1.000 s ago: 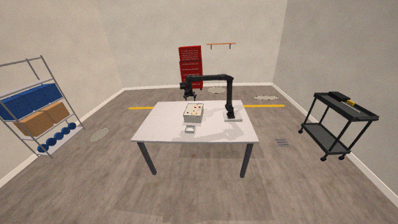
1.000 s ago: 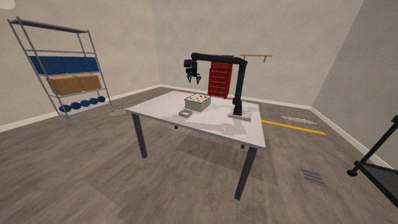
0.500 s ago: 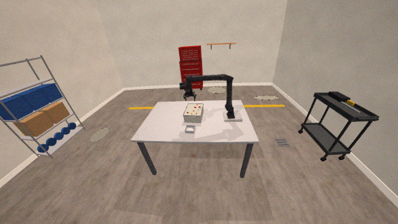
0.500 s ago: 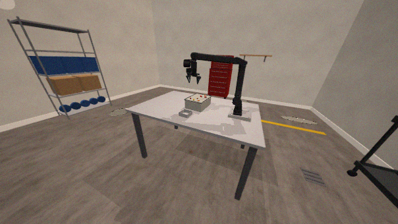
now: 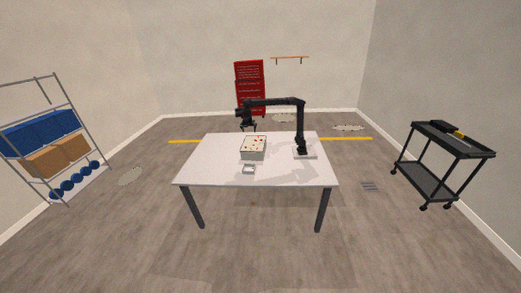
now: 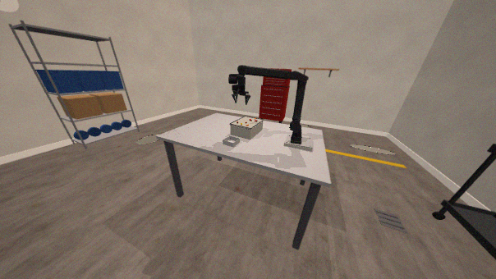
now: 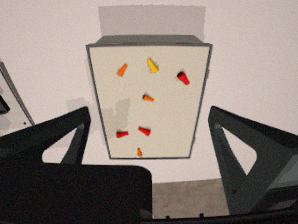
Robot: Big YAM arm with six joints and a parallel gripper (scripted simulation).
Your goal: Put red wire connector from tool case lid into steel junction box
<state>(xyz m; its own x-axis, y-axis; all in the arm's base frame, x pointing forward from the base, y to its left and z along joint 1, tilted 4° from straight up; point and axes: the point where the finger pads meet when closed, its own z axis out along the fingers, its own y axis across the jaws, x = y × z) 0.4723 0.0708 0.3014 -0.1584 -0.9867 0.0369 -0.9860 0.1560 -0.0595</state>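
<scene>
The tool case (image 5: 253, 153) (image 6: 245, 130) (image 7: 172, 112) stands mid-table with its cream lid facing up. On the lid lie several small connectors: red ones (image 7: 182, 78) (image 7: 121, 133) (image 7: 144, 129), orange ones (image 7: 121, 70) and a yellow one (image 7: 153, 66). The small steel junction box (image 5: 248, 169) (image 6: 231, 142) sits on the table just in front of the case. My gripper (image 5: 248, 127) (image 6: 241, 99) (image 7: 149, 112) is open and empty. It hangs high above the case and points down.
The white table (image 5: 216, 164) (image 6: 197, 135) also carries the arm's base plate (image 5: 304, 152) to the right of the case. A red tool cabinet (image 5: 249, 86) stands at the back wall, a shelf rack (image 5: 43, 138) on the left and a black cart (image 5: 444, 164) on the right.
</scene>
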